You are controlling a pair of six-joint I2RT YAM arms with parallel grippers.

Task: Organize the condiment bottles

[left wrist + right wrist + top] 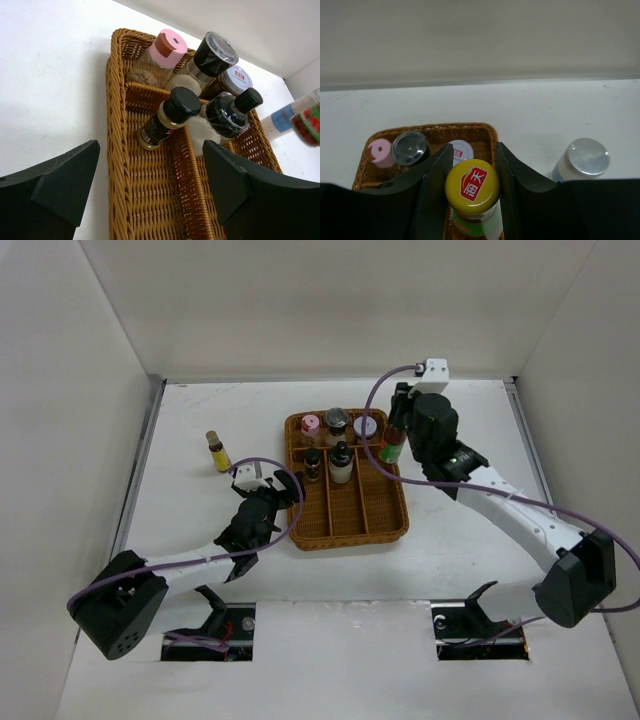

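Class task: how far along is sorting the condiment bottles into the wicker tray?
Done: five bottles stand in the far end of the brown wicker divided tray, including the pink-lidded bottle. In hand: the right gripper is shut on the yellow-capped red-green bottle at the tray's far right corner. Remaining: the yellow-labelled brown bottle and silver-lidded jar stand on the table; the left gripper is open, empty.

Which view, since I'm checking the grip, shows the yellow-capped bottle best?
Right wrist: the yellow-capped bottle sits centred, cap logo clear, between the right gripper's closed fingers. Top external shows it small, red and green, partly hidden by the arm. Left wrist catches only a blurred sliver of its red label at the right edge.
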